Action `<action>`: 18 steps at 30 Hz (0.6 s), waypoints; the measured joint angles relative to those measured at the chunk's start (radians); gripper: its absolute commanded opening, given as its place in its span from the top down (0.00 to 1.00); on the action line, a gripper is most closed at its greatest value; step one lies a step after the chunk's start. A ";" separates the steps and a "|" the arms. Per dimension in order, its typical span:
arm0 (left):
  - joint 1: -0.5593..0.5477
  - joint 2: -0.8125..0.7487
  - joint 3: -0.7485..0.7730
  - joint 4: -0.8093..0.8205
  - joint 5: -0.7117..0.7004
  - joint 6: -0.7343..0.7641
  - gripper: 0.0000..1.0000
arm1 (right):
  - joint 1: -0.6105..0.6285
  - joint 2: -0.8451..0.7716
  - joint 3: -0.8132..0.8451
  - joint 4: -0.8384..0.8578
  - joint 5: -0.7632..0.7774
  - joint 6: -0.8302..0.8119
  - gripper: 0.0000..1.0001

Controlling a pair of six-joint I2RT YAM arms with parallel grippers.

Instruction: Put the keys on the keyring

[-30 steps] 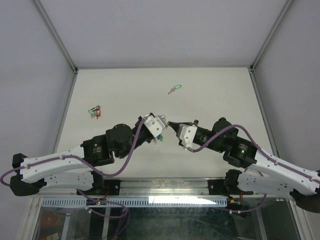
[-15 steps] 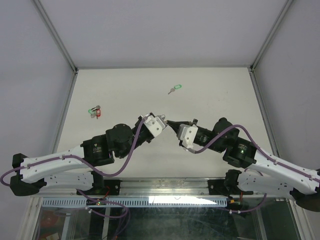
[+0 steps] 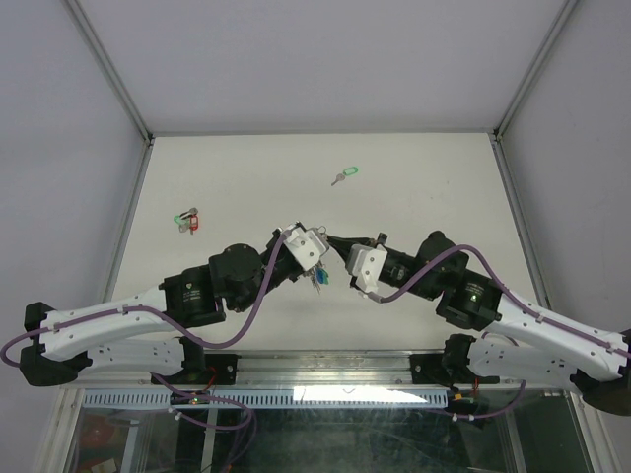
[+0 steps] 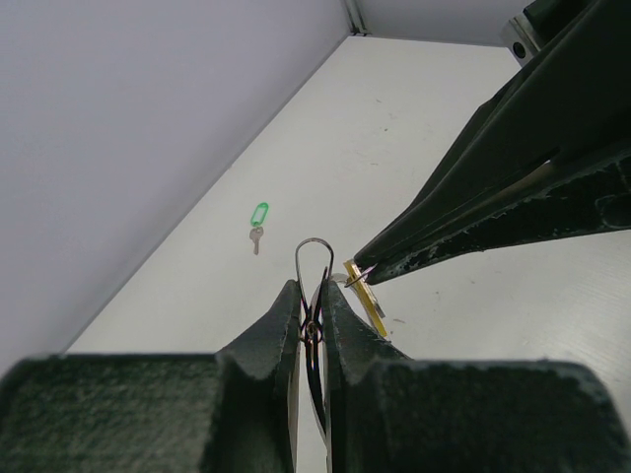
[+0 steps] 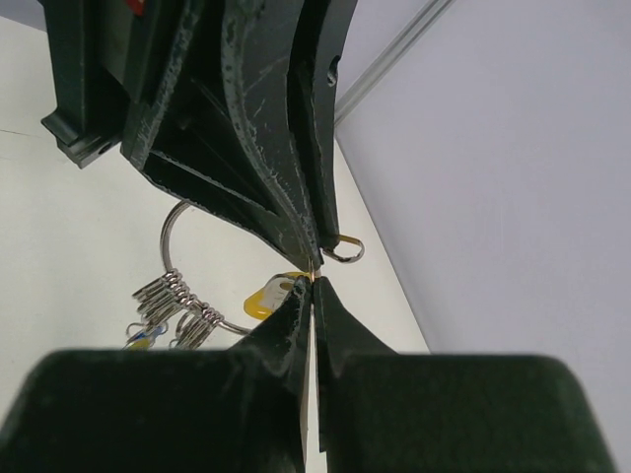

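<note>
Above the table (image 3: 246,177), left pincer (image 4: 311,296) grips keyring (image 4: 314,243), right pincer (image 5: 314,286) yellow key (image 5: 268,296).

At 6 o'clock the left gripper (image 4: 312,301) pinches the keyring (image 4: 314,251), and its wire loop stands up above the fingertips. From 2 o'clock the right gripper (image 4: 373,266) reaches in, its closed tip nipping the yellow key (image 4: 366,299) just beside the loop. The green key (image 4: 258,215) lies on the table (image 4: 394,128) at 11 o'clock of the loop, apart.

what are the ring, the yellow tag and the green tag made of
Ring: thin bare metal wire, silvery with a glint.
Yellow tag: likely plastic, flat opaque colour.
Green tag: probably plastic too, bright and even, but too small to be sure.
</note>
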 measured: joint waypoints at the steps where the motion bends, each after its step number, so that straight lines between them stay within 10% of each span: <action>1: 0.000 0.000 0.000 0.000 0.000 0.000 1.00 | 0.000 0.002 0.000 0.004 0.001 -0.001 1.00; 18: 0.000 0.005 0.000 0.000 0.000 0.000 1.00 | 0.002 0.015 0.000 0.034 0.018 -0.010 1.00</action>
